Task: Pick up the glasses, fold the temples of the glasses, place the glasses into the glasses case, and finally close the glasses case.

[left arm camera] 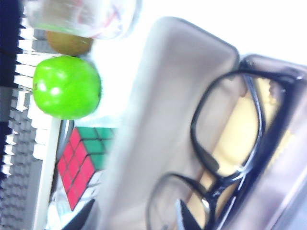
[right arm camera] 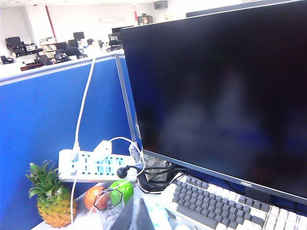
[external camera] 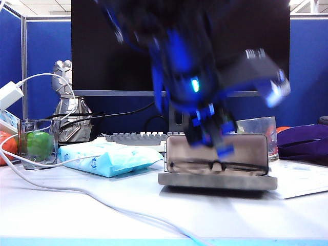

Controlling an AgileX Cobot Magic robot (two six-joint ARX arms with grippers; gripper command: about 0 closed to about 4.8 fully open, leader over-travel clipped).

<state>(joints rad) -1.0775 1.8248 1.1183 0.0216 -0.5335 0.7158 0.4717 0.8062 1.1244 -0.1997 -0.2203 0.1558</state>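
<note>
Left gripper (external camera: 212, 134), a blur of blue and black, hangs just above the open glasses case (external camera: 217, 180) in the exterior view, its jaws spread and holding nothing. The case sits toward the front right of the white desk (external camera: 77, 215), lid upright, with the glasses (external camera: 218, 166) lying inside against the lid. A light-blue tissue pack (external camera: 107, 158) rests to its left, a keyboard (external camera: 136, 137) and dark monitor (external camera: 179, 43) behind.

From the left wrist view, the glasses (left arm camera: 230, 143) rest in the yellowish lining of the case (left arm camera: 163, 120), front frame leaning on the lid's inner face; the temples are hidden beneath the frame, so whether they lie flat cannot be told. Two dark fingertips show at the picture's edge, one close over the lower lens. A green apple (left arm camera: 67, 86) and a puzzle cube (left arm camera: 84, 163) sit beyond the case.

The right wrist view looks away at the monitor (right arm camera: 216, 86), keyboard (right arm camera: 225, 206), a power strip (right arm camera: 96, 165) and a toy pineapple (right arm camera: 50, 199); the right gripper does not clearly show, but it is shut and holds nothing.

Only closing seems to remain. A frame propped against the lid could be pinched, or the light case could skid across the desk if pushed one-handed.
</note>
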